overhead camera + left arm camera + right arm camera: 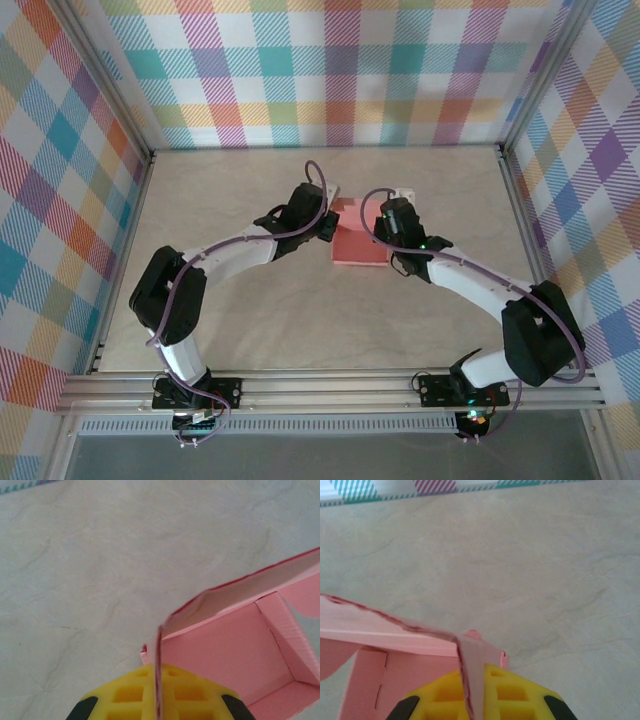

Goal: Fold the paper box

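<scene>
From the top external view, the paper box [358, 238], a small rectangle of salmon-pink thin card, lies on the pale marbled table [250, 320] near its middle. It sits between the 2 arms. The left gripper [328, 229] meets its left edge and the right gripper [386, 226] its right edge. From this height I cannot tell how the jaws stand.

In the left wrist view, the left gripper [159, 695] has its yellow pads [127, 692] pressed together on a thin upright strip of card. Beyond it the paper box [225, 650] shows a floor, a raised long wall and an end wall, so the tray looks partly erected. A rounded flap [305, 597] at the far right hangs loose.

In the right wrist view, the right gripper [470, 695] likewise pinches a card corner where 2 panels meet. The paper box [395, 640] has a slotted panel [370, 680] with nothing tucked into it.

I judge the walls roughly half formed. Tucking the tabs and closing the flaps remain.
</scene>
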